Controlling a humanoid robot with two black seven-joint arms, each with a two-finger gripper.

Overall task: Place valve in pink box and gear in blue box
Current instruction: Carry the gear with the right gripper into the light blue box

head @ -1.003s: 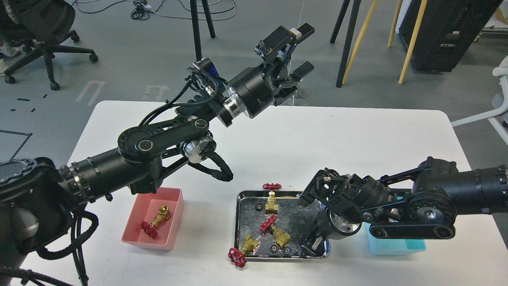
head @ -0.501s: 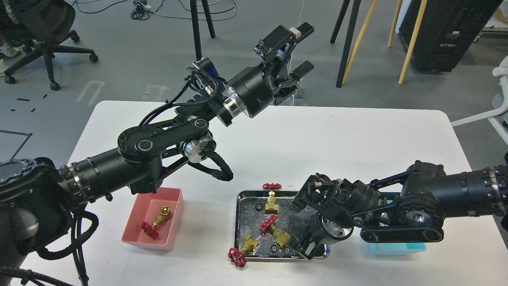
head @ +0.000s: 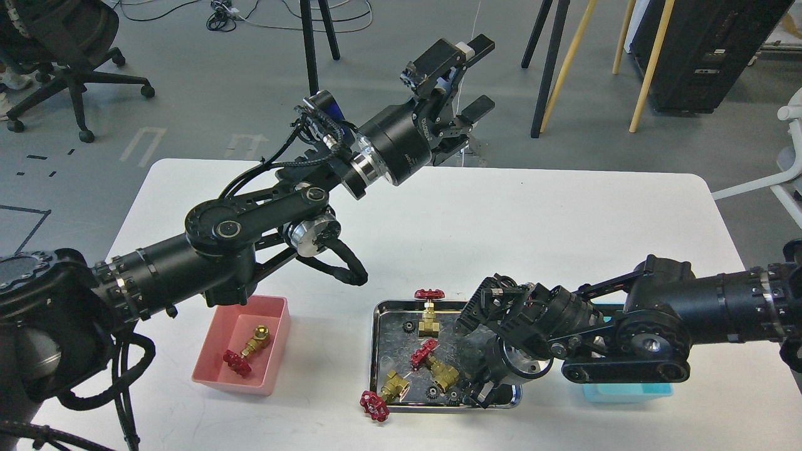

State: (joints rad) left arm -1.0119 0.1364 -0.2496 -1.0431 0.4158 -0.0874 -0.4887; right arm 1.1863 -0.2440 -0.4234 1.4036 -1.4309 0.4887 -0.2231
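Note:
The pink box [head: 230, 379] sits at the front left with one valve [head: 245, 351] lying inside. Three more valves [head: 437, 366] lie in the steel tray [head: 374, 351], one hanging its red wheel [head: 374, 405] over the front rim. Tiny black gears [head: 432, 393] rest near the tray's front edge, and another gear [head: 408, 326] lies at its back left. My right gripper [head: 474, 392] points down into the tray's front right, close to the gears; its fingers are dark and I cannot tell them apart. The blue box [head: 626, 392] is mostly hidden under my right arm. My left gripper [head: 479, 75] hangs open and empty, high over the table's far edge.
My left arm crosses above the table's left half and overhangs the pink box's back rim. My right forearm reaches in from the right over the blue box to the tray. Beyond the table are stand legs, wooden poles and an office chair [head: 56, 56].
My right arm has shifted left, carrying its gripper leftward along the tray's front edge toward the gears. The left arm and all valves have stayed put.

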